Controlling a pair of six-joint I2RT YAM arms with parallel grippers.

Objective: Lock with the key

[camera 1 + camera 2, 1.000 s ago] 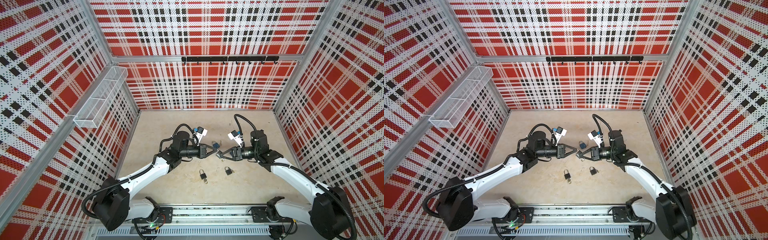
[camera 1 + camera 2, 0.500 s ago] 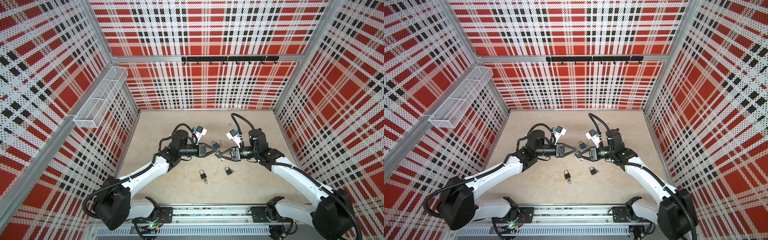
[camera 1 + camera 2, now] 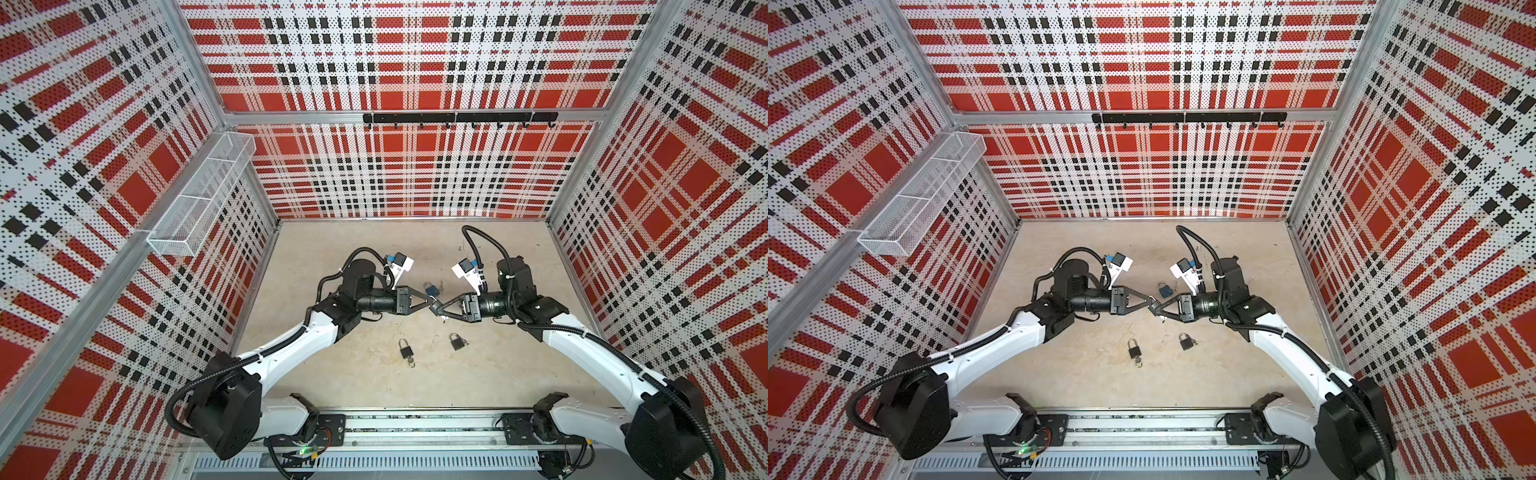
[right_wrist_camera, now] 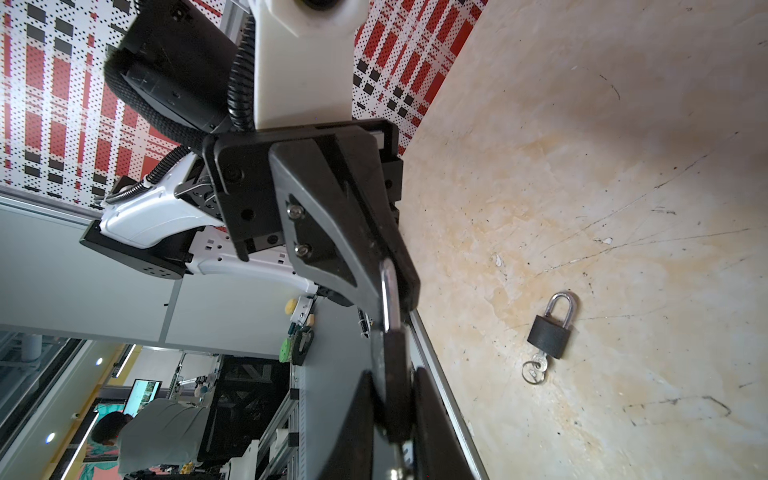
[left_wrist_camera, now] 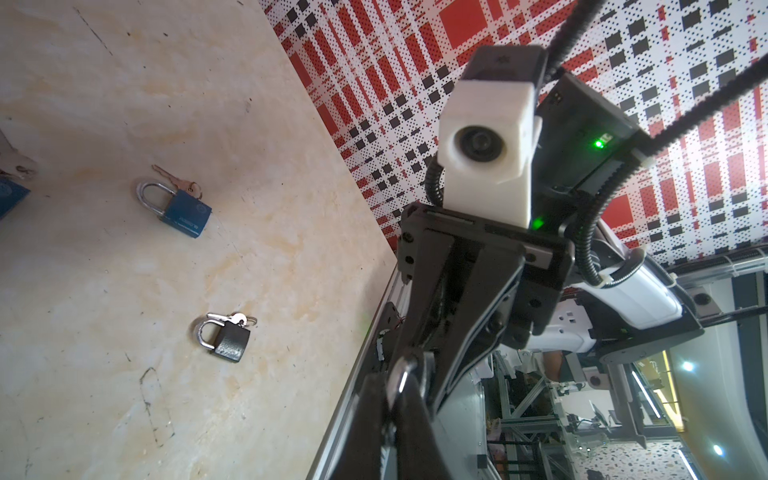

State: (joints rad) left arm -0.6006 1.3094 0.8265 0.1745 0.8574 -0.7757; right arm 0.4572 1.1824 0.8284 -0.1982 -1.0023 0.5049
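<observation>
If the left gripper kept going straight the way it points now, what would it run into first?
The black padlock held by the right gripper. The left gripper points tip to tip at it, closed on the shackle, so they already seem to meet. Beyond that, the right gripper itself.

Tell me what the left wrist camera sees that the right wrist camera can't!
Only the left wrist view shows the blue padlock with its key, and a black padlock with a key beside its shackle. Only the right wrist view shows a second black padlock with a key ring at its bottom. Both show the held padlock between the arms: the left gripper pinches its silver shackle and the right gripper clamps its body.
</observation>
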